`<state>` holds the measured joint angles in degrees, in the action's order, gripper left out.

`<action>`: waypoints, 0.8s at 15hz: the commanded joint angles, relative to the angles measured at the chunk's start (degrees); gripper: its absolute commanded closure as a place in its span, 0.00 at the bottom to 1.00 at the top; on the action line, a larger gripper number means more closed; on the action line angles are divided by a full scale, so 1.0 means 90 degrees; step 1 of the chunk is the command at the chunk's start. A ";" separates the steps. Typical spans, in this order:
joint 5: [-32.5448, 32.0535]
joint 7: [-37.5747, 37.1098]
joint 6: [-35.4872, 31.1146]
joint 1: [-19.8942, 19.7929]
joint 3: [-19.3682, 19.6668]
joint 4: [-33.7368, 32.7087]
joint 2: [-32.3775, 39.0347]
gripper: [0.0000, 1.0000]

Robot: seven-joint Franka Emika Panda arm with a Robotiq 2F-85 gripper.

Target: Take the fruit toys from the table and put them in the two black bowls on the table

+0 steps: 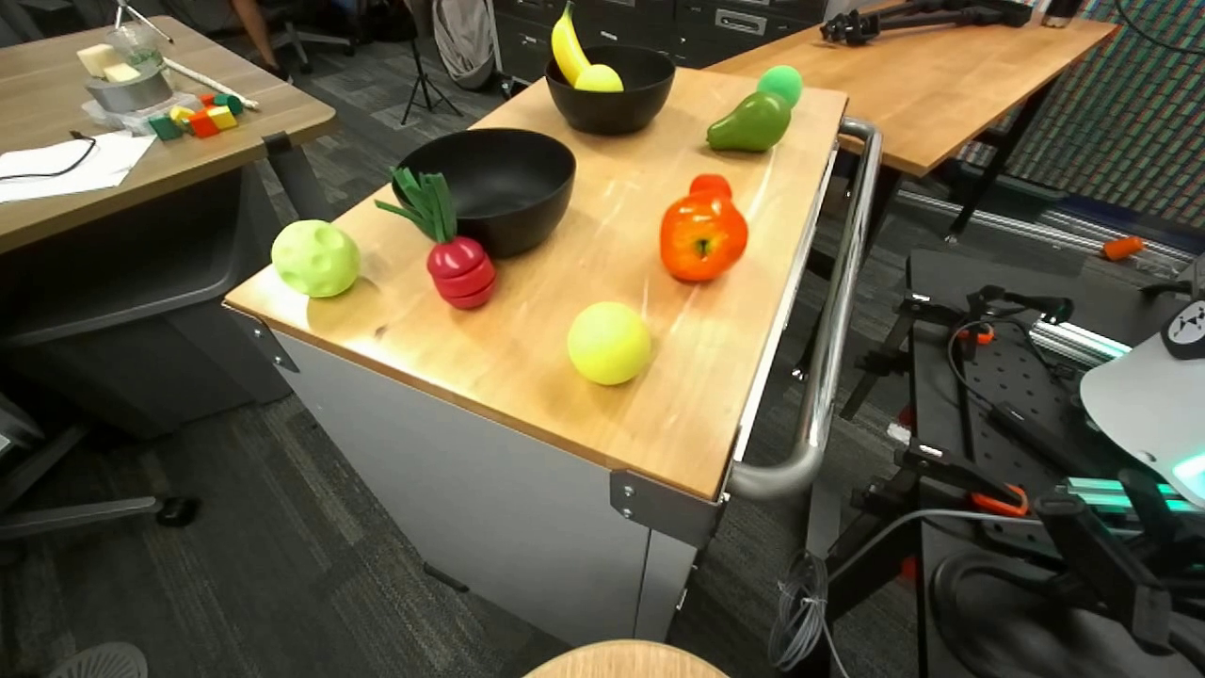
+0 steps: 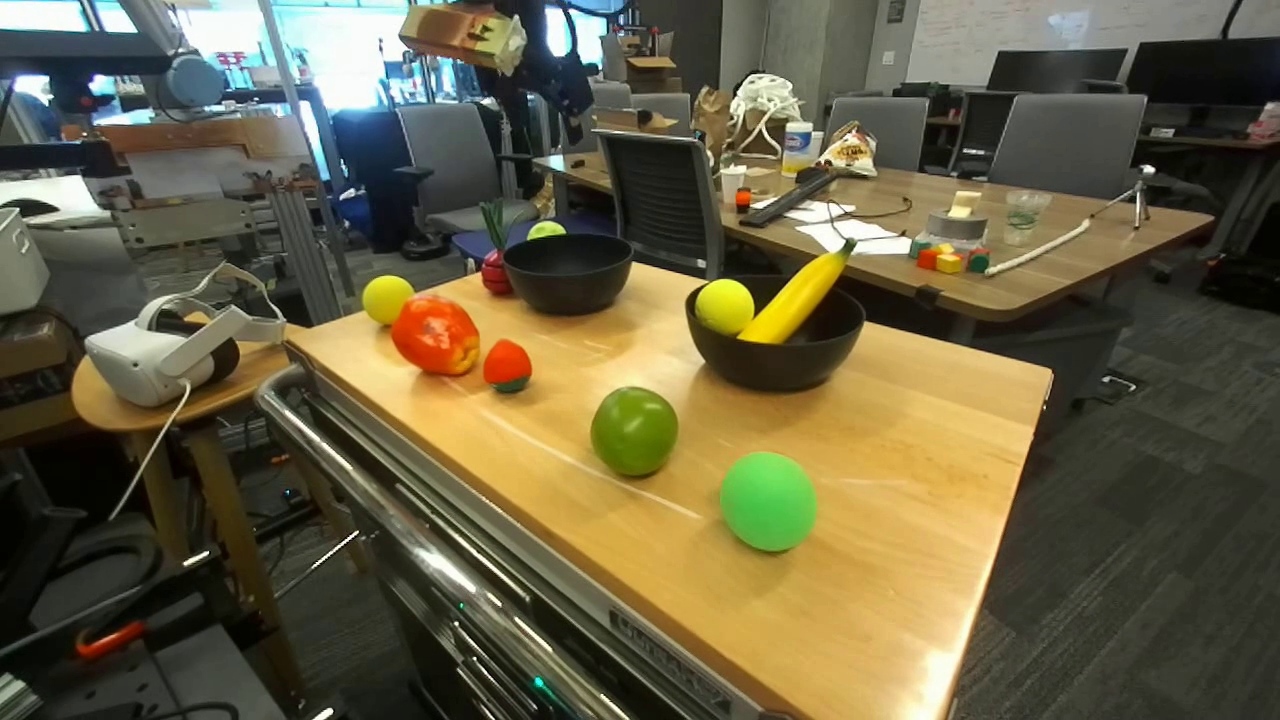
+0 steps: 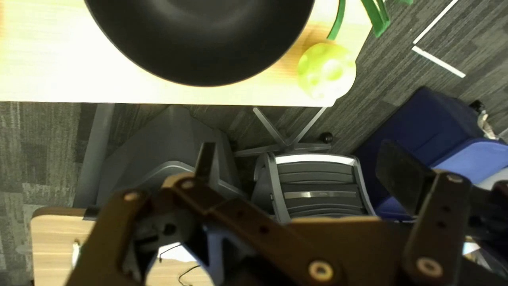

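The yellow banana (image 1: 569, 53) slants out of a black bowl (image 2: 775, 366), presumably too long to lie flat; a yellow ball (image 2: 724, 306) sits beside it — the wall likely fences both in. A second black bowl (image 1: 494, 184) shows no fruit inside. Loose on the bench (image 1: 612, 235) stand the leafy red toy (image 1: 461, 271), dimpled ball (image 1: 316, 258), plain yellow ball (image 1: 609, 343), orange-red fruit (image 1: 703, 235), small red fruit (image 2: 507, 363), green pear-like piece (image 1: 752, 122) and green ball (image 2: 768, 502). The tool (image 3: 303, 171) gapes wide, holding nothing, past the bench's edge in the wrist view. The leafy red toy, just beside the second black bowl, may foul an approach — and a nudge might roll the dimpled ball off. A metal rail (image 1: 839, 306) and a grey chair (image 2: 662, 195) flank the bench.
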<state>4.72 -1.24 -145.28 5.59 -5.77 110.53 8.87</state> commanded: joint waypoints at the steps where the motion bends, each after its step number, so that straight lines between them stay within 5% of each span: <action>1: -0.0095 0.0506 0.0140 0.0089 -0.0148 -0.0824 0.0806 0.00; 12: -0.1012 0.2154 0.1308 0.0466 -0.0462 -0.2945 0.2946 0.00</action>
<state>-2.38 15.34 -137.15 8.86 -9.41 91.06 30.59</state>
